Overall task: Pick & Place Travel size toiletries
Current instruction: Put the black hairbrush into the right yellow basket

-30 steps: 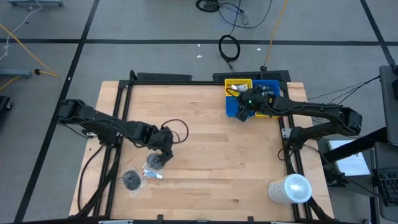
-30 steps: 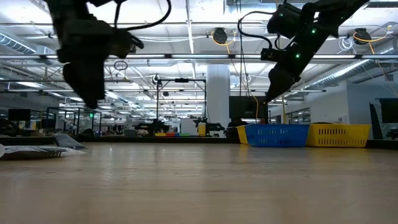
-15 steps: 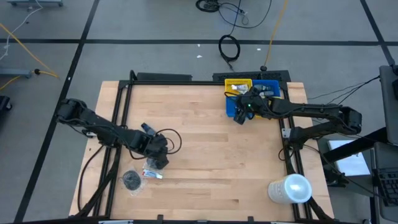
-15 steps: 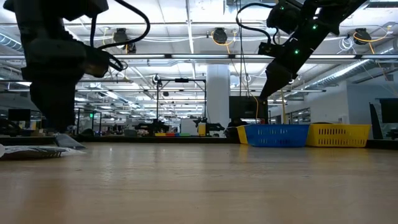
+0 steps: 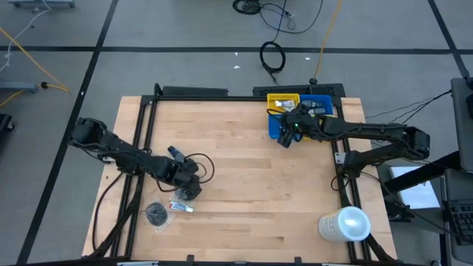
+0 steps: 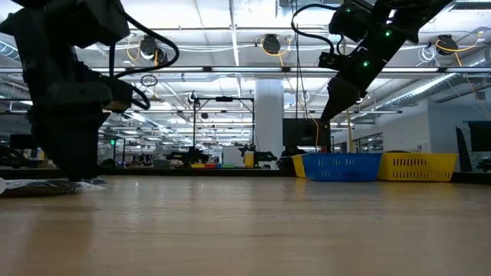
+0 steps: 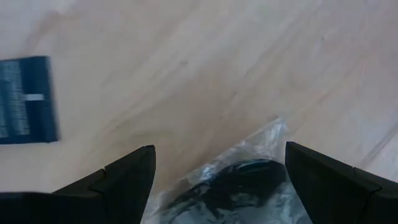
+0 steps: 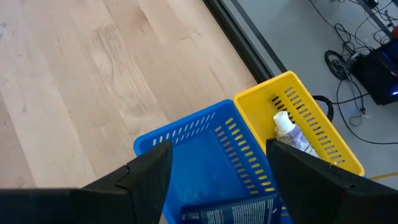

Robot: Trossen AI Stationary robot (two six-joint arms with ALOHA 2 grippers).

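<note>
A round dark toiletry in a clear plastic bag (image 5: 156, 214) lies near the table's front left. Beside it lies a white tube with blue and red marks (image 5: 181, 207). My left gripper (image 5: 189, 191) stands open just over them, pointing steeply down. In the left wrist view the bagged dark item (image 7: 239, 186) shows between and past the open fingers (image 7: 217, 165), and a separate dark blue item (image 7: 25, 99) lies to one side. My right gripper (image 5: 285, 137) hangs open over the blue bin (image 8: 205, 155) at the far right.
A yellow bin (image 8: 311, 118) stands against the blue one and holds a white bottle (image 8: 289, 134). A dark blue item (image 8: 230, 214) lies in the blue bin. A big white cylinder (image 5: 346, 224) stands at the front right. Bare wood (image 5: 251, 185) spans the table's middle.
My left gripper has come down toward the table and shifted a little toward the left edge, rolling at the wrist, and now stands low by the tube and the bagged item. Its fingers have stayed open. The toiletries have not moved.
</note>
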